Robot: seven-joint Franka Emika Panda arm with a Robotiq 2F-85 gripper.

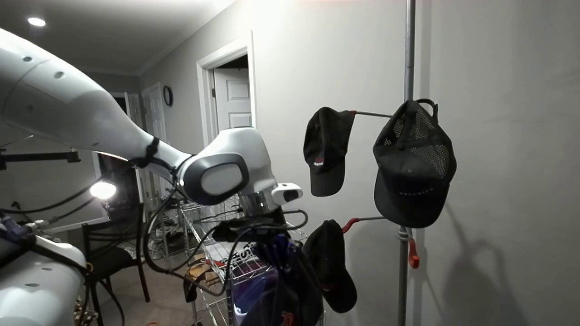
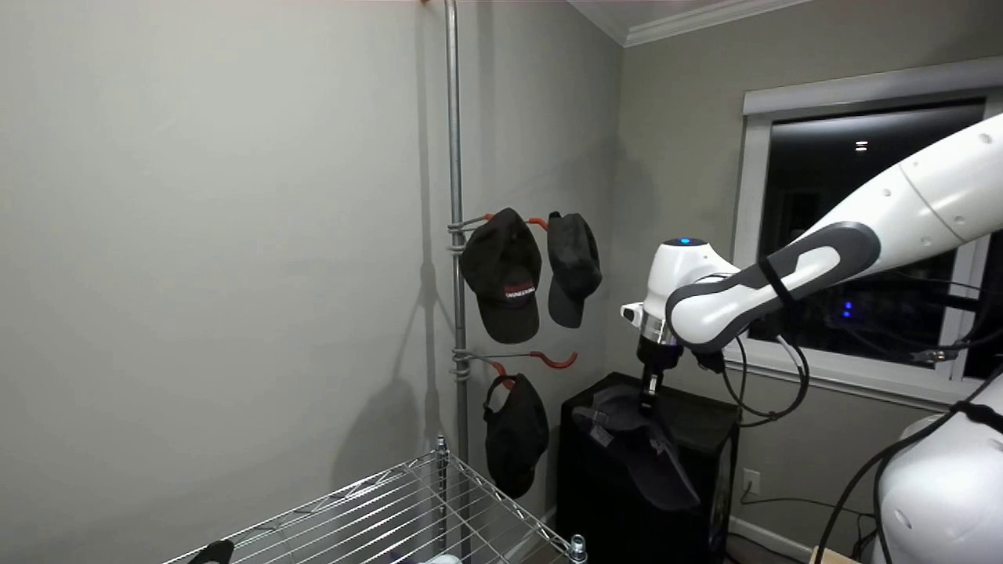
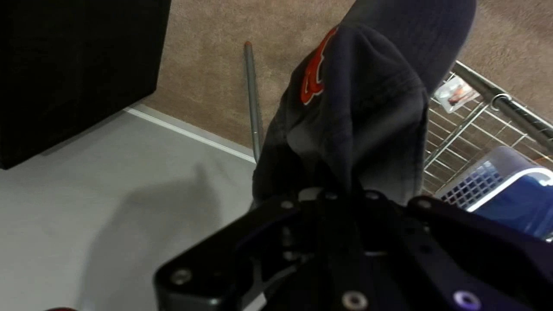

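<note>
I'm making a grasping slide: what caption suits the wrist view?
The gripper clamps a dark cap with a red emblem; beyond it show brown carpet, a wire rack and a basket.

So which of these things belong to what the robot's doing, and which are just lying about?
Part of the job:
the pincer
the dark cap with a red logo, gripped in it
perhaps the pole with red-ended hooks and three hanging caps

Seemingly just around:
wire rack
black chair
wall clock
</note>
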